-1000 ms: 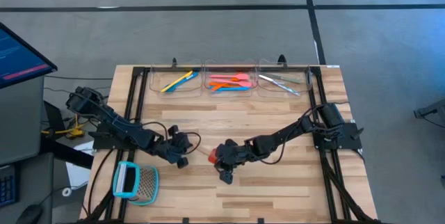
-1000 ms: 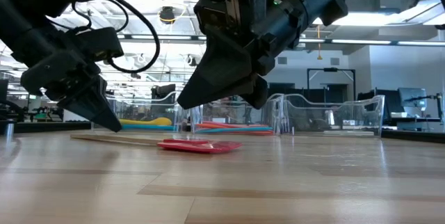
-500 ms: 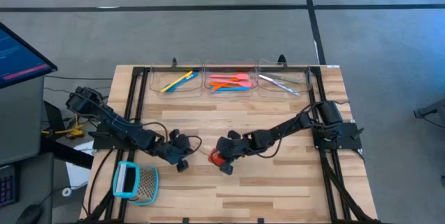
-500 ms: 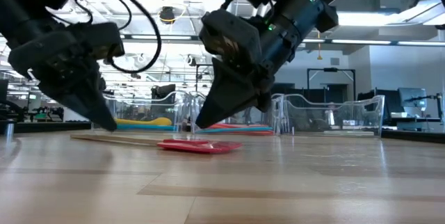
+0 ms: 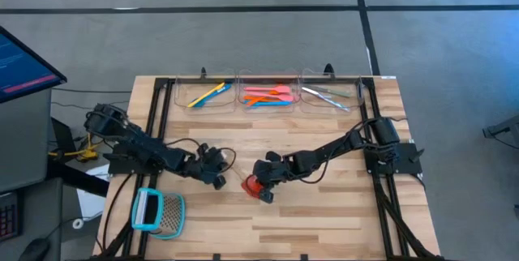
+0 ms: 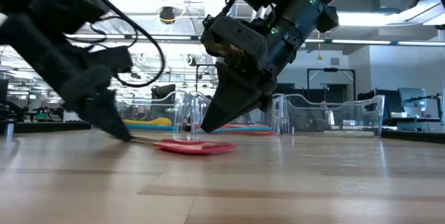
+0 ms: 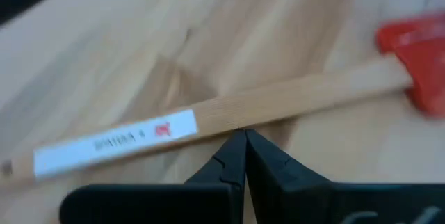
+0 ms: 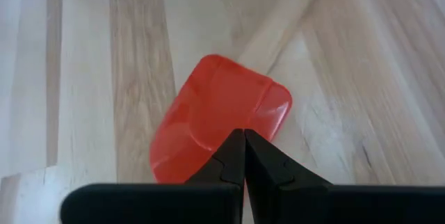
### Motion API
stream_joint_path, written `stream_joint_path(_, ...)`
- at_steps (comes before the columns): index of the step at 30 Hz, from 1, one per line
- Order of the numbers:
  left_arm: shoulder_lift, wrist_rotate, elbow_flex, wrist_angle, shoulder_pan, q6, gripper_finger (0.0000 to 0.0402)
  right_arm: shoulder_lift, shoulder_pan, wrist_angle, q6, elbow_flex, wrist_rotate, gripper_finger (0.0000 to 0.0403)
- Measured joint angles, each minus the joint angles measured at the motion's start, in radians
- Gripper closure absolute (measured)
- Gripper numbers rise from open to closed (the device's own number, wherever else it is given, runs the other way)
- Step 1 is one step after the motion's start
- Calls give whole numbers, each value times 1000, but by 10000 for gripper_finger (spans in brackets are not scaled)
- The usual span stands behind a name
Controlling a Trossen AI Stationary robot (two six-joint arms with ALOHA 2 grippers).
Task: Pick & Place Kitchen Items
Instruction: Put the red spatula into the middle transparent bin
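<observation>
Red-headed spatula (image 5: 248,184) flat on table mid-front, wooden handle; coloured utensils (image 5: 268,96) lying in clear back trays.

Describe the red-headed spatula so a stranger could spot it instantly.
Start at the wooden table and look to its middle, between the two dark arms. There the red-headed spatula with a pale wooden handle lies flat, outside the clear bins along the far edge.

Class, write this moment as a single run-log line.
left gripper: shut, at spatula handle | right gripper: shut, over red head | spatula flat on table
</observation>
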State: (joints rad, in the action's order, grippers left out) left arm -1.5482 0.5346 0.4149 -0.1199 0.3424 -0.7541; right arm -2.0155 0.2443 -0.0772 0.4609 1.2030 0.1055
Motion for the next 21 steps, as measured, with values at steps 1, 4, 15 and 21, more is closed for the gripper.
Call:
stream_joint_path(1,-22,5,0,-45,-13,26,399,0,3,0,0,0,0,403)
stream_joint_path(4,-85,10,-1,-174,-47,93,399,0,13,-2,0,0,-1,403)
stream_joint_path(15,-222,-44,7,-468,-119,199,399,0,25,-8,1,0,-4,403)
stream_joint_path(21,-288,-45,55,-524,-121,237,399,0,22,-6,1,0,-4,403)
